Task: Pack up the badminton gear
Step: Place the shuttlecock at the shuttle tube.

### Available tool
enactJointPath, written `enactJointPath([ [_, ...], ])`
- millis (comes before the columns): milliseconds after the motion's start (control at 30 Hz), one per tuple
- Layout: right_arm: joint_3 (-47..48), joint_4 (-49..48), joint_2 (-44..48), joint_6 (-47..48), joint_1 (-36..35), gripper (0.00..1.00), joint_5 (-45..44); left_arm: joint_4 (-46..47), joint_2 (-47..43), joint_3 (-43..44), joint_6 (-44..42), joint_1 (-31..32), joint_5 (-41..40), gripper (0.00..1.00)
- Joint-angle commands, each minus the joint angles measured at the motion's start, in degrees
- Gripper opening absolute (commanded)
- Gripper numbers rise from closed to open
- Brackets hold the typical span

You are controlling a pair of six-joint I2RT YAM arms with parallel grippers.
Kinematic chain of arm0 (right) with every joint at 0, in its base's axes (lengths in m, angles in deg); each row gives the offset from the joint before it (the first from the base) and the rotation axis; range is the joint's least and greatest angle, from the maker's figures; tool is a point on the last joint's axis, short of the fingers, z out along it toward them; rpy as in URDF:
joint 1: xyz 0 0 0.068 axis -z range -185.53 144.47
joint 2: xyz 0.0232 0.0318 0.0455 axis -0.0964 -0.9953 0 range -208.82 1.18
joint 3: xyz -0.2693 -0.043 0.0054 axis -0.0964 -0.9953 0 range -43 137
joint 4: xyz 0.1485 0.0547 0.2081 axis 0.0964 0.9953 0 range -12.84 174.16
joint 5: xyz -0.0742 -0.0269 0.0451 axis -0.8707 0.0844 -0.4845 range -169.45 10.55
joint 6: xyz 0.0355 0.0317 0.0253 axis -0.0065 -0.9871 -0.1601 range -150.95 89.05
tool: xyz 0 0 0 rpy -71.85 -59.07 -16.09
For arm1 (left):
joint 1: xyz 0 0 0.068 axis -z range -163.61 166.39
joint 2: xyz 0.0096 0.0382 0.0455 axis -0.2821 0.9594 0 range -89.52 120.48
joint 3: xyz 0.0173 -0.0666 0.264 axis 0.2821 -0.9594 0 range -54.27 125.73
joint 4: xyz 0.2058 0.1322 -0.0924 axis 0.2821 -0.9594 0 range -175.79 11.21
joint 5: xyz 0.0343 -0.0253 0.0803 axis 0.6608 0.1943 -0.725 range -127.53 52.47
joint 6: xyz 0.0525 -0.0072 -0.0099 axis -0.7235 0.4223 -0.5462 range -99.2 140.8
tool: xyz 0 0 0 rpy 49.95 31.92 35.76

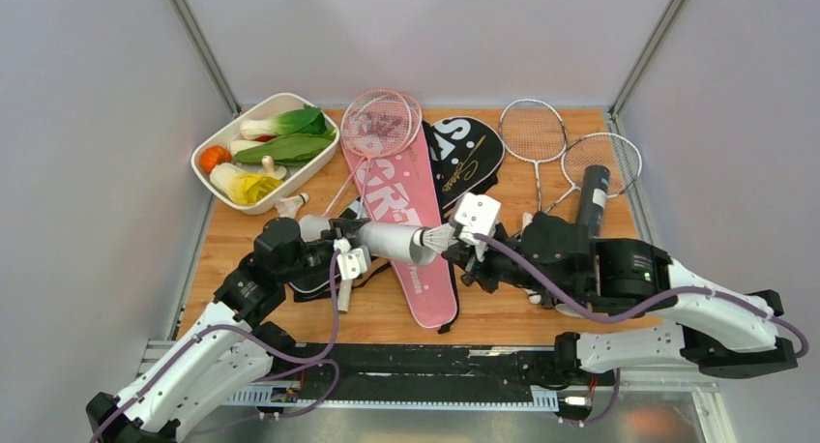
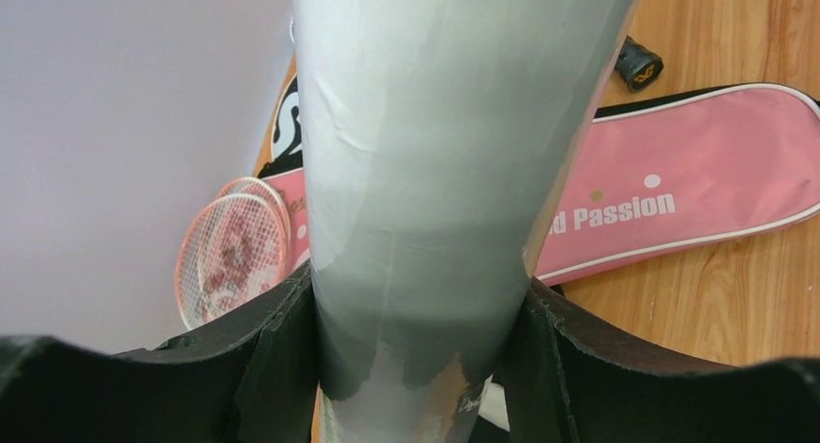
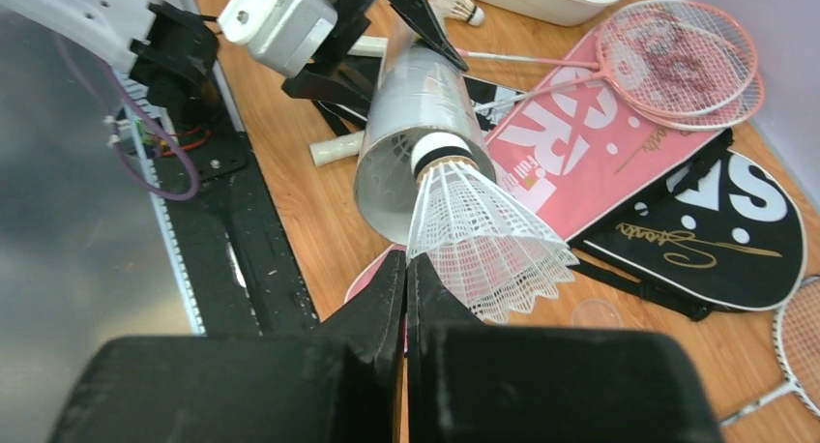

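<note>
Jaws of the left gripper (image 2: 411,366) stand spread wide and clamp the silver tube (image 2: 435,172) from both sides. In the top view the tube lies level above the pink cover (image 1: 425,288), its open mouth pointing to 3 o'clock. Jaws of the right gripper (image 3: 406,269) are pressed together, pinching the rim of the skirt of a white shuttlecock (image 3: 483,240). The skirt narrows toward 9 o'clock from the fingertips, and the cork head sits at the tube's mouth. A second shuttlecock (image 1: 290,205) lies on the table (image 1: 232,240) at 10 o'clock from the left gripper, just beside the white dish (image 1: 218,133).
</note>
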Motion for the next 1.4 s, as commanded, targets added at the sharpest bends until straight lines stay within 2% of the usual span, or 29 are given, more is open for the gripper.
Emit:
enactJointPath([
  [0,-3.65,-3.95,2.54,-2.67,-0.04,0.0,5.51,4.51,0.92,1.48,-1.45,0.37,3.41,0.0],
  [367,-3.3,-4.57,-5.4,-3.84,-0.05,0.0,5.49,3.53,2.88,4.34,1.87,1.03,3.1,0.0],
  [600,-4.46,-5.71,-7.27,-3.31,-0.04,0.01,2.21,2.5,0.92,2.28,-2.34,1.14,2.77,0.0],
  [733,-4.49,-6.08,-6.61,-1.1,0.03,0.13,2.18,2.99,-0.26,0.9,-5.51,1.14,4.04,0.0],
  [967,-5.76,-6.24,-5.48,0.49,0.05,0.19,1.68,5.2,-0.88,-0.39,-5.98,1.14,7.19,0.0],
  [1100,-4.39,-7.41,-3.39,-2.19,0.04,0.38,2.31,4.3,-0.64,0.12,-5.3,1.14,3.95,0.0],
  [1200,-7.1,-11.32,-1.17,-4.14,0.05,0.51,2.32,3.92,-0.08,0.75,-3.13,1.15,3.11,0.0],
  [1367,-12.63,-16.9,-0.65,-6.57,0.05,0.64,1.33,4.58,0.11,1.03,-0.27,1.14,3.28,0.0],
])
